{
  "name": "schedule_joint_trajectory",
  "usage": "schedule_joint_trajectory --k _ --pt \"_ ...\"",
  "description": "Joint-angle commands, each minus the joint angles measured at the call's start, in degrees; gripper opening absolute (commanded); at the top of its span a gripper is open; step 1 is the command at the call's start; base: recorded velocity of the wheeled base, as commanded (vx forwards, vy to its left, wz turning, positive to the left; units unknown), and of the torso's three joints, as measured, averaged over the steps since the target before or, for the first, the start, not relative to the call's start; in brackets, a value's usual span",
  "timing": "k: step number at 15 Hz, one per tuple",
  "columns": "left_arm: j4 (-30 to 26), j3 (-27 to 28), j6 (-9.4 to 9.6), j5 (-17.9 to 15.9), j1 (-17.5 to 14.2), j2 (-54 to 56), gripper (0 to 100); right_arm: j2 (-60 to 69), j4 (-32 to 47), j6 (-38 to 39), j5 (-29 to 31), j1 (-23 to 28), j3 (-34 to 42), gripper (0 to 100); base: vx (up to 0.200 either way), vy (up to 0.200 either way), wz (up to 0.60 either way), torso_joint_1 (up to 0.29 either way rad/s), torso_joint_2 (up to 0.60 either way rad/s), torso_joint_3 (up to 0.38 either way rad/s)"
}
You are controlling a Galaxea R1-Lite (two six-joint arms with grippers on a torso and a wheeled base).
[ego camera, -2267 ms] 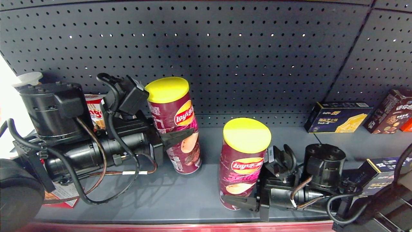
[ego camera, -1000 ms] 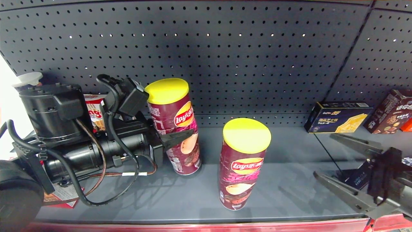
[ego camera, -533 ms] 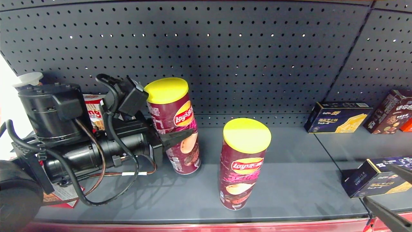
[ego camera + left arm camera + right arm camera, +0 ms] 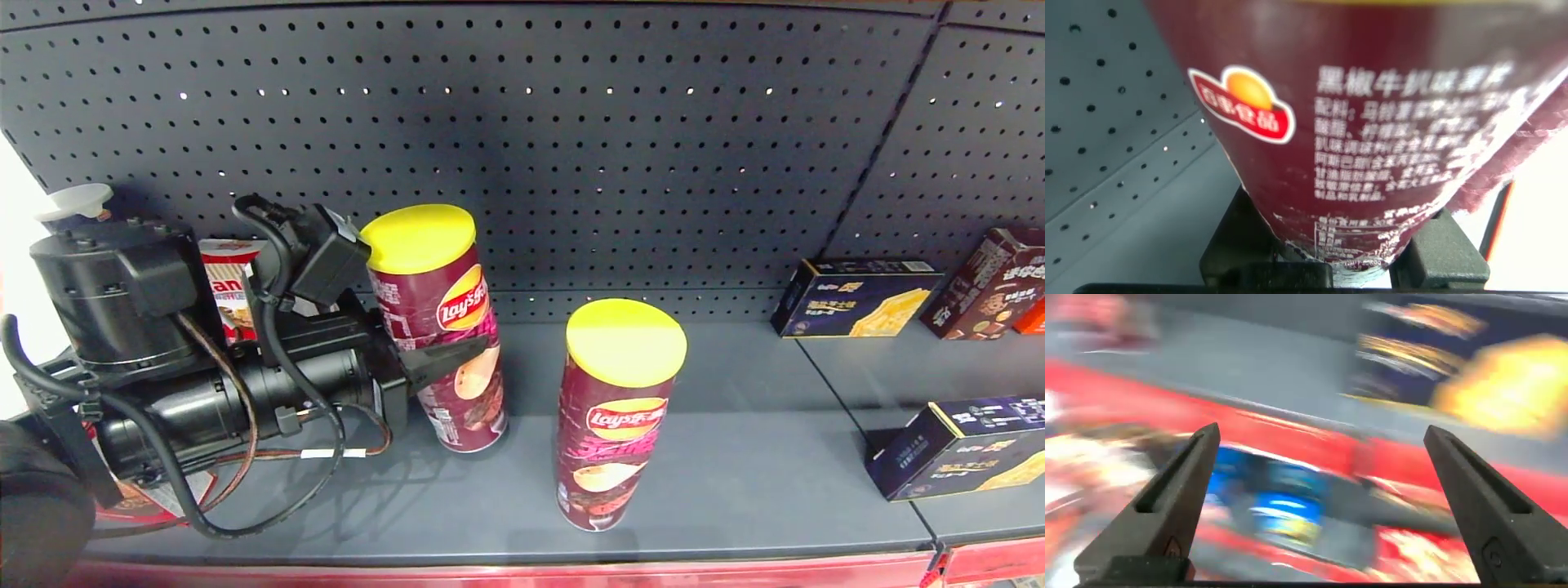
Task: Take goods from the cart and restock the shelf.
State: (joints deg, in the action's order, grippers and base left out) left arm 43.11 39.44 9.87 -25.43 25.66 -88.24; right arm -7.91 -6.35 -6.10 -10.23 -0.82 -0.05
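Note:
Two maroon chips cans with yellow lids are on the dark grey shelf (image 4: 735,490). My left gripper (image 4: 454,343) is shut on the left chips can (image 4: 429,306) around its middle. That can leans a little, with its base low at the shelf board. In the left wrist view the held can (image 4: 1372,122) rises right above the gripper (image 4: 1343,263). The second chips can (image 4: 616,416) stands upright and free near the front edge. My right gripper (image 4: 1323,514) is open with nothing between its fingers, over a blurred red edge and a dark blue box (image 4: 1454,367).
A perforated back wall (image 4: 571,147) closes the shelf. Right of the divider lie two dark blue boxes (image 4: 857,308) (image 4: 955,447) and a brown box (image 4: 996,282). A red-and-white snack box (image 4: 229,286) stands behind my left arm. A red strip (image 4: 490,572) runs along the shelf front.
My right gripper let go of the front can, opened and drew away to the right, out of the head view. My left gripper shifted slightly left and down with its can.

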Motion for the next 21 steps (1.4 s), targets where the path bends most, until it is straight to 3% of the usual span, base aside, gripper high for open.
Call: schedule_joint_trajectory --k 1,3,6,10,15,18,21 --pt "0.0 -0.5 -0.03 0.0 -0.1 0.5 0 7.8 2.7 -0.6 4.5 0.6 0.0 100 0.000 0.000 0.00 0.000 0.00 0.000" --pt "0.1 -0.6 0.06 -0.1 -0.1 0.8 0 7.8 2.7 0.6 7.1 0.6 0.0 100 0.000 0.000 0.00 0.000 0.00 0.000" --pt "0.1 -0.5 0.06 -0.1 -0.2 0.7 0 7.8 5.2 8.4 14.7 0.7 0.0 100 0.000 0.000 0.00 0.000 0.00 0.000" --pt "0.1 0.3 0.06 -0.5 -0.2 0.7 0 7.8 6.5 5.0 8.1 0.6 0.0 100 0.000 0.000 0.00 0.000 0.00 0.000" --pt "-0.1 1.3 0.06 -0.6 -0.1 0.7 0 7.8 6.4 5.6 8.3 0.6 0.0 100 0.000 0.000 0.00 0.000 0.00 0.000" --pt "-0.5 2.0 0.06 -0.7 3.0 1.4 0 7.8 6.4 5.6 8.3 0.6 0.0 100 0.000 0.000 0.00 0.000 0.00 0.000" --pt "-0.3 2.8 -0.03 -0.8 3.0 1.3 0 7.8 6.4 5.6 8.3 0.6 0.0 100 0.000 0.000 0.00 0.000 0.00 0.000"
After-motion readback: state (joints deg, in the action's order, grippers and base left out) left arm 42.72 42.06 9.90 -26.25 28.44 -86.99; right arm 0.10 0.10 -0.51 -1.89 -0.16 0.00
